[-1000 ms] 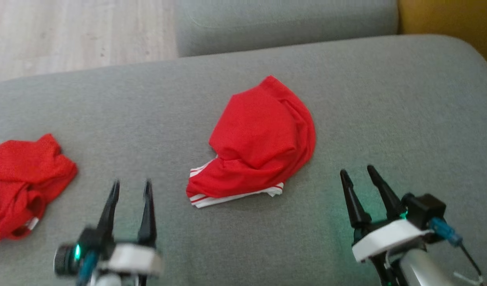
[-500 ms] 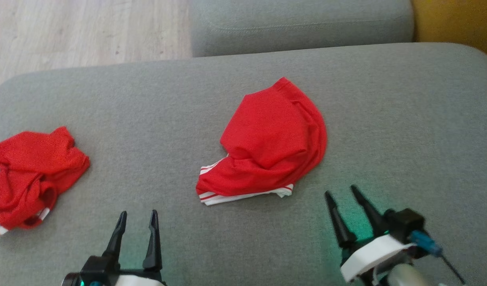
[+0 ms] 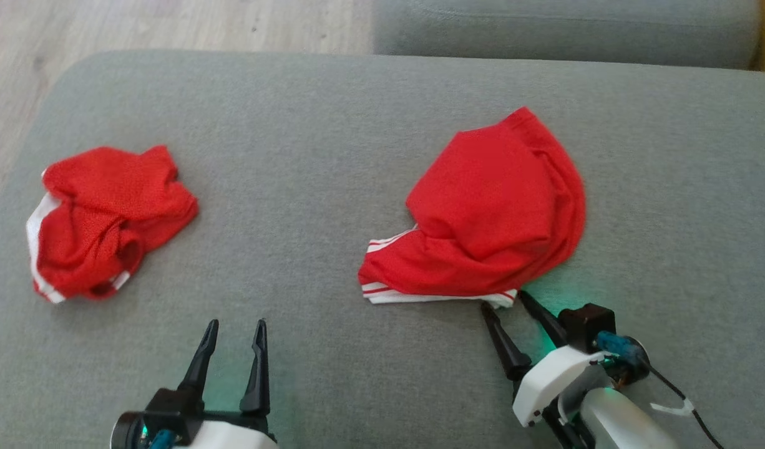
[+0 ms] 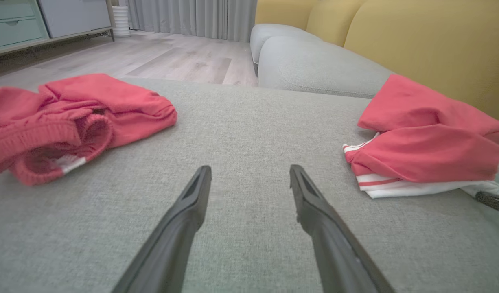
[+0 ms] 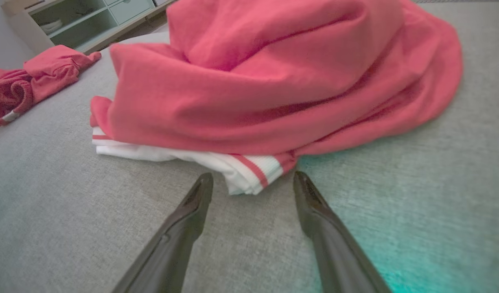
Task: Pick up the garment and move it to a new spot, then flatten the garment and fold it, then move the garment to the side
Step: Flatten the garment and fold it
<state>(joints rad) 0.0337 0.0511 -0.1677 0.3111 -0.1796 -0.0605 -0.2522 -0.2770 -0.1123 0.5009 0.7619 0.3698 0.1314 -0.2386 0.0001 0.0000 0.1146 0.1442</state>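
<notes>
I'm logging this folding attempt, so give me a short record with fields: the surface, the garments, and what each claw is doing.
surface: grey cushion
right garment: red, heaped, white striped hem toward the robot
left garment: red, crumpled
left claw: open, empty, over bare cushion
right claw: open, tips flanking the hem's corner, nothing gripped

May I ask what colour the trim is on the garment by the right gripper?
White trim, red-striped; right wrist view.
</notes>
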